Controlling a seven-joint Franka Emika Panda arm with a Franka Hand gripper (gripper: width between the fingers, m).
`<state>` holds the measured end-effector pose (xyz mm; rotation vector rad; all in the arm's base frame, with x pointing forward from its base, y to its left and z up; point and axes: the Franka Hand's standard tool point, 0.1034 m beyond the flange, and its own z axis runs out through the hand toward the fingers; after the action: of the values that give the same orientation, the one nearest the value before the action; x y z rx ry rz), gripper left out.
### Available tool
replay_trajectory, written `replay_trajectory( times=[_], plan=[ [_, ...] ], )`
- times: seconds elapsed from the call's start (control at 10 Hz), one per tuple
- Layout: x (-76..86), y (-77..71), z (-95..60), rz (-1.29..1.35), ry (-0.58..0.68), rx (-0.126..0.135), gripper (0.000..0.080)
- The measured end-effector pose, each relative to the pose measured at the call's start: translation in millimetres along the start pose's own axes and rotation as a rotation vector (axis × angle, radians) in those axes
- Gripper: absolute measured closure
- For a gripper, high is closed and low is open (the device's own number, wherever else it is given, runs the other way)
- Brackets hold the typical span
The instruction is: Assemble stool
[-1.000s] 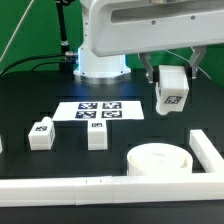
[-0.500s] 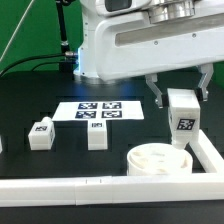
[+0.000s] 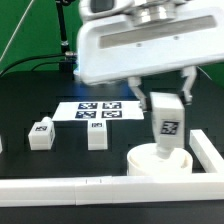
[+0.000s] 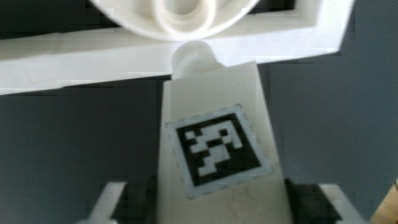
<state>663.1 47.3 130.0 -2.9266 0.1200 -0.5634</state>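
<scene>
My gripper (image 3: 160, 96) is shut on a white stool leg (image 3: 165, 122) with a black-and-white tag, held upright just above the round white seat disc (image 3: 160, 162) at the exterior view's right front. In the wrist view the leg (image 4: 215, 140) runs from between my fingers (image 4: 111, 198) toward the seat disc (image 4: 178, 20), its tip at the disc's rim. Two more tagged legs lie on the black table, one (image 3: 40, 134) at the exterior view's left and one (image 3: 97, 133) near the middle.
The marker board (image 3: 98, 110) lies flat behind the loose legs. A long white L-shaped rail (image 3: 70, 187) runs along the front edge and up the exterior view's right side (image 3: 208, 152), close around the seat disc. The arm's white base (image 3: 90, 60) stands at the back.
My gripper has carried the leg down, closer to the seat disc. The other parts have not moved.
</scene>
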Motion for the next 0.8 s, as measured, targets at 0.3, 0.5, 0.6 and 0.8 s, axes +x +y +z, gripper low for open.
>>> replay_trajectory(
  times=[0.3, 0.5, 0.6, 0.8],
  plan=[
    [-8.0, -11.8, 2.1, 0.021, 0.018, 0.082, 0.0474],
    [-9.4, -23.9, -0.7, 0.031, -0.014, 0.086, 0.0474],
    [-10.5, -21.6, 0.7, 0.034, -0.016, 0.085, 0.0474],
    [-11.3, -7.2, 1.7, -0.015, 0.067, 0.043, 0.0474]
  ],
)
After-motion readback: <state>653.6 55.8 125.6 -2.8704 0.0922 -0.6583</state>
